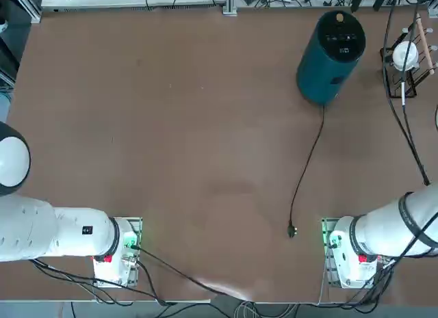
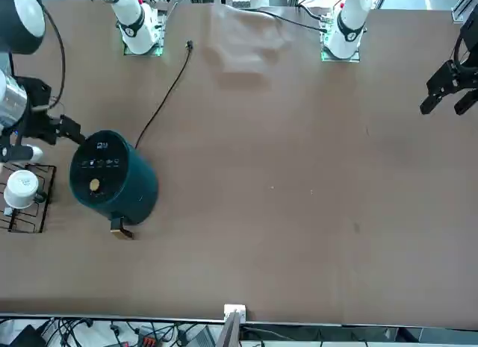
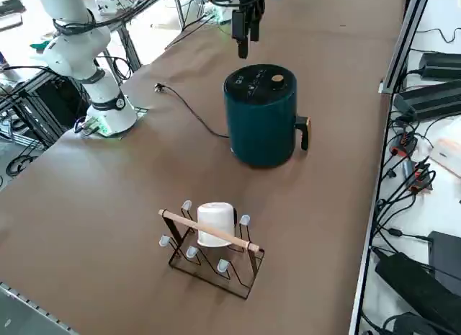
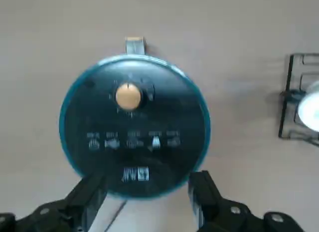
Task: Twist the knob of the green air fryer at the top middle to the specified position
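From overhead the green air fryer point(image 1: 327, 58) stands far on the desk point(image 1: 171, 126); side-on, the right claw point(image 3: 245, 29) hangs above it; its wrist shows fingers point(image 4: 87, 192) spread, empty – the knob point(image 4: 128, 96) sits off-centre, so a straight drop risks missing it.

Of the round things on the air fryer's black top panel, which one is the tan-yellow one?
The knob, raised and tan-yellow near the panel's handle-side rim of the green air fryer. The other marks are flat white icons. The right gripper hovers open above.
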